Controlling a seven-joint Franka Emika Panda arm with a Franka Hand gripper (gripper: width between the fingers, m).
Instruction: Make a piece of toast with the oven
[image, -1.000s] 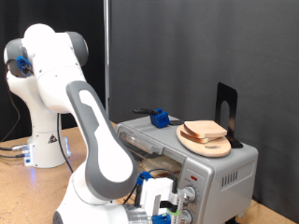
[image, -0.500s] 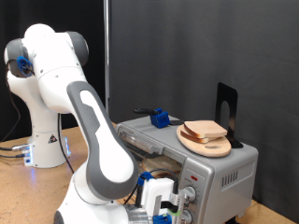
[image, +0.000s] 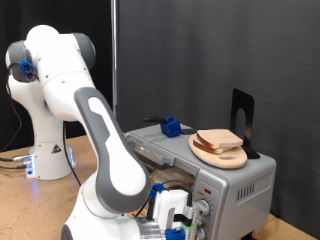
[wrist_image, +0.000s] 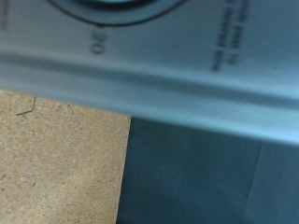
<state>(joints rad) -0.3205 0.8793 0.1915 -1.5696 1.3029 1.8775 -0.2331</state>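
Observation:
The silver toaster oven (image: 243, 186) stands at the exterior view's lower right. Two slices of toast (image: 219, 138), pale with a tan crust, lie on a round wooden plate (image: 226, 157) on top of the oven. My gripper (image: 187, 222) is low at the oven's front, right by its two round knobs (image: 205, 208). Its fingers are too small and crowded to read. The wrist view is blurred and very close to the oven's silver control panel (wrist_image: 201, 65), with a dial mark "20" (wrist_image: 95, 39). No fingers show there.
A blue object (image: 172, 127) and a black upright stand (image: 241, 110) are on the oven's top. The white robot base (image: 45, 150) stands at the left on the wooden table (wrist_image: 51, 159). A black curtain hangs behind.
The arm's forearm has shifted very slightly; the gripper stays at the oven's knobs. The toast and plate have not moved.

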